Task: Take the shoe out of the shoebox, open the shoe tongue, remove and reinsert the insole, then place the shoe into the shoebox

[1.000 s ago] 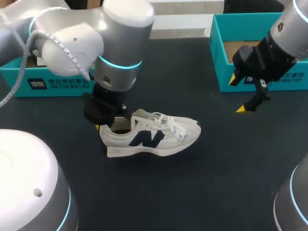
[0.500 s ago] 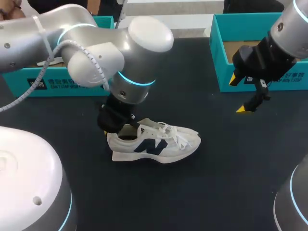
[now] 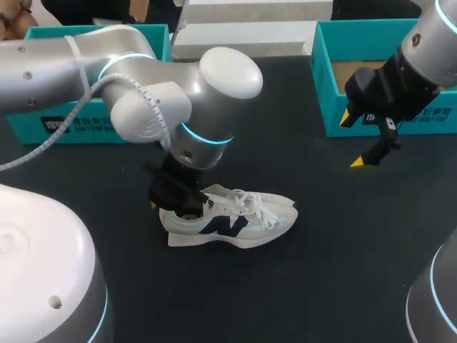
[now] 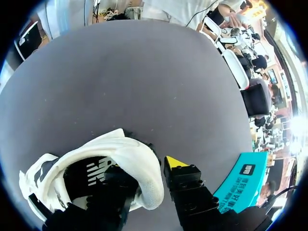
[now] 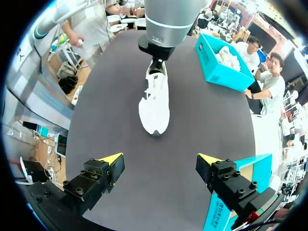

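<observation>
A white sneaker point(image 3: 239, 220) with a dark side logo rests on its sole on the dark table, toe pointing right. My left gripper point(image 3: 178, 203) is at its heel. In the left wrist view the left gripper point(image 4: 147, 166) stands open astride the padded heel collar of the sneaker point(image 4: 137, 161), one finger inside the shoe and the yellow-tipped one just outside it. My right gripper point(image 3: 355, 141) hangs open and empty by the right shoebox point(image 3: 335, 107). From the right gripper point(image 5: 160, 159) the sneaker point(image 5: 155, 103) lies well ahead, with the left gripper point(image 5: 155, 61) at its far end.
A second teal shoebox point(image 3: 86, 123) stands at the back left behind my left arm; in the right wrist view this box point(image 5: 219, 67) holds white paper. Open dark tabletop point(image 3: 335, 236) lies in front of and to the right of the shoe.
My left arm has swung down, setting the sneaker lower. Its fingers have spread at the heel. The right arm has not moved.
</observation>
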Robot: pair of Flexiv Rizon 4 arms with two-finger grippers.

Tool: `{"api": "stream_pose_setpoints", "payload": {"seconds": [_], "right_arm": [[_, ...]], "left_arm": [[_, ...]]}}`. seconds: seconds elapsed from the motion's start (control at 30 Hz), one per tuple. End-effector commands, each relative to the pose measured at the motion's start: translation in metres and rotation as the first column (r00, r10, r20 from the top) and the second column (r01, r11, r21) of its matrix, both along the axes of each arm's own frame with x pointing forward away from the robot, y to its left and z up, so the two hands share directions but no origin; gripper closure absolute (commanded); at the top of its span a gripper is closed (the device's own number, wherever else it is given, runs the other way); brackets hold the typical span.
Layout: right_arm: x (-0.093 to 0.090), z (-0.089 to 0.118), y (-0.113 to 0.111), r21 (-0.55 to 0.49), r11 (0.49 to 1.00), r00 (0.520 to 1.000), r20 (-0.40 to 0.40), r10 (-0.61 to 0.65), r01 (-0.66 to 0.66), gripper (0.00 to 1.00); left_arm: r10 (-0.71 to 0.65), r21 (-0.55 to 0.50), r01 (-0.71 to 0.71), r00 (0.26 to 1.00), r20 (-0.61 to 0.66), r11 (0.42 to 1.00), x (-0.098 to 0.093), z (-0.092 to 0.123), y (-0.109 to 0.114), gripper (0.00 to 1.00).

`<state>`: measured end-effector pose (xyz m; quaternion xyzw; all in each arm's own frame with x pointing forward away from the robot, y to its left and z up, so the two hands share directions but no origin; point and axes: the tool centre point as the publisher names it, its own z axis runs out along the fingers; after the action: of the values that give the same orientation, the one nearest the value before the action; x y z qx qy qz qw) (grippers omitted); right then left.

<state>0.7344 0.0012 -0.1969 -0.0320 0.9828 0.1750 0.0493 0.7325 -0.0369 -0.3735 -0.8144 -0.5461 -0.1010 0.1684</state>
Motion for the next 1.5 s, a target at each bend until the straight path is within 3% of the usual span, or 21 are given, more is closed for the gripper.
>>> {"api": "stream_pose_setpoints", "payload": {"seconds": [0.03, 0.2, 0.37, 0.57, 0.67, 0.73, 1.3, 1.47, 1.5], "right_arm": [[0.001, -0.001, 0.001, -0.001, 1.0, 1.0, -0.001, 0.0, 0.0, 0.0], [0.001, -0.001, 0.001, -0.001, 1.0, 1.0, -0.001, 0.0, 0.0, 0.0], [0.001, -0.001, 0.001, -0.001, 1.0, 1.0, -0.001, 0.0, 0.0, 0.0], [0.001, -0.001, 0.001, -0.001, 1.0, 1.0, -0.001, 0.0, 0.0, 0.0], [0.001, -0.001, 0.001, -0.001, 1.0, 1.0, -0.001, 0.0, 0.0, 0.0], [0.001, -0.001, 0.001, -0.001, 1.0, 1.0, -0.001, 0.0, 0.0, 0.0], [0.001, -0.001, 0.001, -0.001, 1.0, 1.0, -0.001, 0.0, 0.0, 0.0], [0.001, -0.001, 0.001, -0.001, 1.0, 1.0, -0.001, 0.0, 0.0, 0.0], [0.001, -0.001, 0.001, -0.001, 1.0, 1.0, -0.001, 0.0, 0.0, 0.0]], "left_arm": [[-0.002, -0.065, 0.002, 1.0, -0.007, 0.998, -0.004, 0.014, 0.01, 0.0], [0.019, -0.178, -0.025, 0.999, -0.037, 0.984, -0.009, 0.042, 0.014, 0.0], [0.127, -0.322, -0.162, 0.984, -0.129, 0.933, -0.009, 0.072, 0.032, 0.0], [0.354, -0.437, -0.444, 0.894, -0.275, 0.782, -0.014, 0.091, 0.075, 0.0], [0.486, -0.424, -0.593, 0.805, -0.341, 0.685, -0.018, 0.096, 0.103, 0.0], [0.526, -0.41, -0.636, 0.771, -0.359, 0.653, -0.021, 0.098, 0.117, 0.0], [0.524, -0.405, -0.634, 0.773, -0.358, 0.659, -0.021, 0.099, 0.12, 0.0], [0.656, -0.181, -0.894, 0.426, -0.622, 0.409, -0.022, 0.076, 0.148, 0.0], [0.653, -0.178, -0.91, 0.395, -0.647, 0.374, -0.021, 0.074, 0.15, 0.0]]}}
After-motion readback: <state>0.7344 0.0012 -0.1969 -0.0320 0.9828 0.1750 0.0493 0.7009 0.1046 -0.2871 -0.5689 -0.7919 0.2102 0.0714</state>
